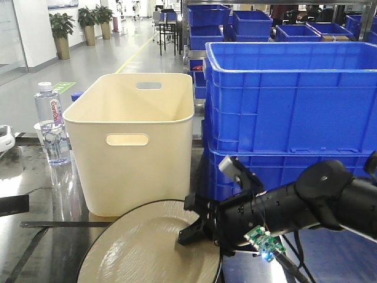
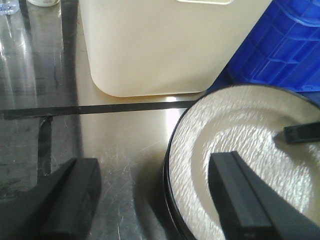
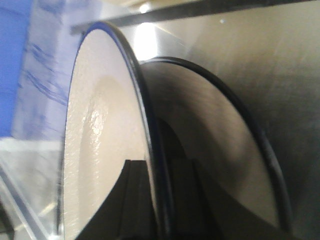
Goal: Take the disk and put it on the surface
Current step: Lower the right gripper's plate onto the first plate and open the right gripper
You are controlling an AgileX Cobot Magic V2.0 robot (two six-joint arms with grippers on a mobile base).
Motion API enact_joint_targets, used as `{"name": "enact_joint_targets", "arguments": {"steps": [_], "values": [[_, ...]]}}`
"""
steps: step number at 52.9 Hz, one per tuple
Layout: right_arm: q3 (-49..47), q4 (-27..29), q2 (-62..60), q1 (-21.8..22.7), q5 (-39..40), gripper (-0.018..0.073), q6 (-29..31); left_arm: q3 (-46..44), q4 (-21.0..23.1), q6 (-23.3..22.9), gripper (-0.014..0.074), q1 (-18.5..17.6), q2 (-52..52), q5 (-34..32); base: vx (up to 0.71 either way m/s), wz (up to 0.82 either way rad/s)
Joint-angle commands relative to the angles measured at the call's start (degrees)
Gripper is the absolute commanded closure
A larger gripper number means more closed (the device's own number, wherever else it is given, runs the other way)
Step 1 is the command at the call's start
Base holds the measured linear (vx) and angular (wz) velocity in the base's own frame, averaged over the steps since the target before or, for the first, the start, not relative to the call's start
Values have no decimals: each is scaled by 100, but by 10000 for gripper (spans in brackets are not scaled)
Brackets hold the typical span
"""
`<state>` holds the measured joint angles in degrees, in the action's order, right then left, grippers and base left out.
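The disk (image 1: pixel 141 247) is a beige plate with a dark rim, low over the dark glossy surface (image 1: pixel 35 183) at the front. My right gripper (image 1: pixel 197 227) is shut on its right rim; in the right wrist view the gripper (image 3: pixel 157 200) pinches the rim with the disk (image 3: pixel 100 125) edge-on and mirrored in the surface (image 3: pixel 280 60). My left gripper (image 2: pixel 157 200) is open, held above and to the left of the disk, clear of its rim. Nothing is held by it.
A cream plastic bin (image 1: pixel 132 141) stands just behind the disk. Stacked blue crates (image 1: pixel 288 100) rise at the right. A water bottle (image 1: pixel 50 124) stands at the left. A black tape line (image 2: pixel 100 109) runs across in front of the bin.
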<state>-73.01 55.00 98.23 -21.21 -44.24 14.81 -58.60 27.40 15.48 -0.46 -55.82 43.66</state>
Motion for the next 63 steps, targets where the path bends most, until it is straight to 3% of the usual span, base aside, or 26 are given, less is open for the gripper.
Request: {"name": "enact_joint_targets", "arguments": {"steps": [1, 10, 19, 26, 33, 46, 53, 63], "values": [[-211, 483, -195, -2, 59, 527, 311, -140, 187, 8, 25, 3, 76, -401, 0, 0], [-211, 444, -122, -2, 35, 421, 590, -140, 187, 8, 25, 3, 76, -401, 0, 0], [-224, 170, -122, 6, 20, 231, 918, -140, 182, 8, 25, 3, 76, -401, 0, 0], [-366, -246, -179, 17, 2, 74, 1074, -140, 178, 8, 25, 3, 76, -456, 0, 0], [-622, -1007, -367, 17, -26, -17, 1075, -140, 178, 13, 25, 3, 76, -504, 0, 0], [-978, -2915, -1030, 17, -208, -34, 476, -140, 184, 13, 29, 3, 76, -485, 0, 0], [-978, -3240, -1447, 17, -182, -34, 270, -140, 184, 13, 45, 3, 76, -485, 0, 0], [-978, -3221, -1726, 17, -189, -34, 256, -140, 179, 13, 59, 3, 76, -485, 0, 0]]}}
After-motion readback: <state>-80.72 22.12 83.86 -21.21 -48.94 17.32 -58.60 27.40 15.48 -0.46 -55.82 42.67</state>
